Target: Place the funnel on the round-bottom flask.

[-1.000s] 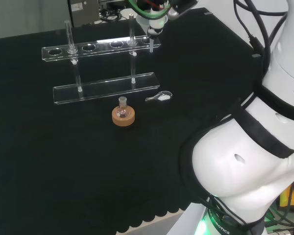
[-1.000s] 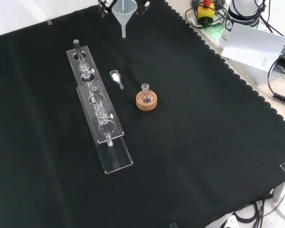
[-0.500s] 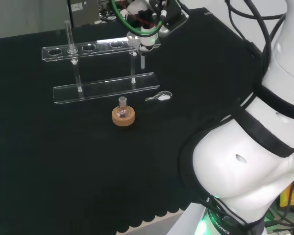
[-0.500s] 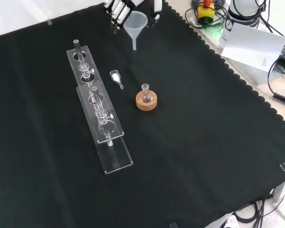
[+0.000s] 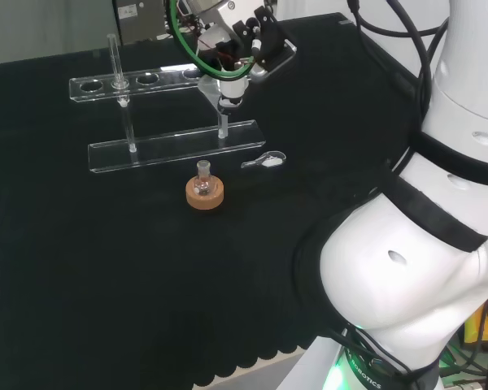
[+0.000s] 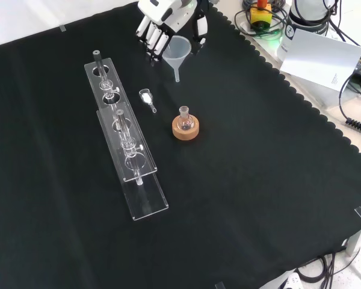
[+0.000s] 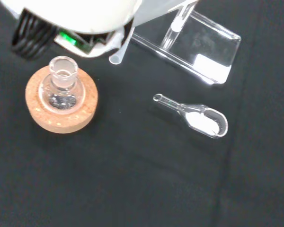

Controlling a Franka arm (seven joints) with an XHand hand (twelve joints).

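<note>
A small clear round-bottom flask [image 6: 184, 116] stands upright on a cork ring [image 6: 185, 130] in the middle of the cloth. The hand [image 6: 162, 18] hangs above the cloth, farther back in the front view, with its fingers curled round a clear funnel [image 6: 177, 50] whose stem points down. In the head view the hand [image 5: 237, 47] and funnel [image 5: 226, 91] are above and behind the flask [image 5: 203, 171]. The wrist view has the funnel's stem tip [image 7: 119, 52] a short way from the flask's open neck [image 7: 62, 71], apart from it.
A clear rack [image 6: 124, 133] with glass tubes lies left of the flask in the front view. A small glass scoop [image 6: 147, 98] holding white powder rests between rack and funnel, also the scoop [image 7: 201, 119] in the wrist view. Cables and a paper sheet [image 6: 322, 57] sit beyond the cloth's scalloped edge.
The hand has carried the funnel lower and nearer the flask: down and right in the front view, left and down in the head view. Flask, scoop and rack stayed put.
</note>
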